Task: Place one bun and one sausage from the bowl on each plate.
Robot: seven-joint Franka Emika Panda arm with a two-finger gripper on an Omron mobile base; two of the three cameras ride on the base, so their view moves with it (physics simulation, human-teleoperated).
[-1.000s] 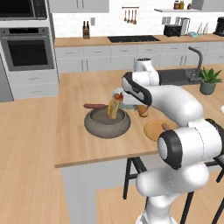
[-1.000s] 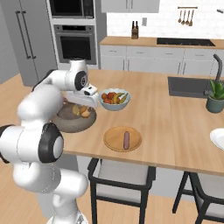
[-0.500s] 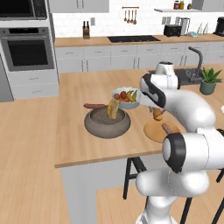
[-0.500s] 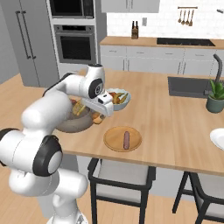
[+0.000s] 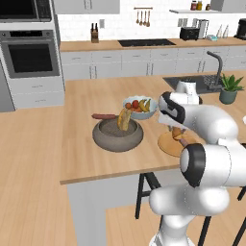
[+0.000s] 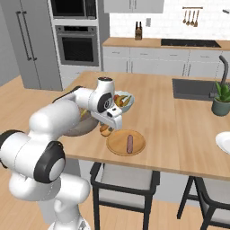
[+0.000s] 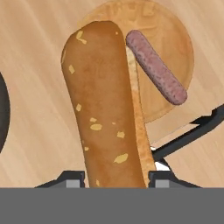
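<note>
Brown hot dog bun (image 7: 105, 105) sits clamped between the gripper (image 7: 116, 177) fingers, hanging over the counter beside the tan wooden plate (image 7: 175, 39); a sausage (image 7: 156, 66) lies on that plate.

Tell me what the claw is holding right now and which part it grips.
The claw holds a bun, pinched at one end; the rest hangs over the wooden plate.
</note>
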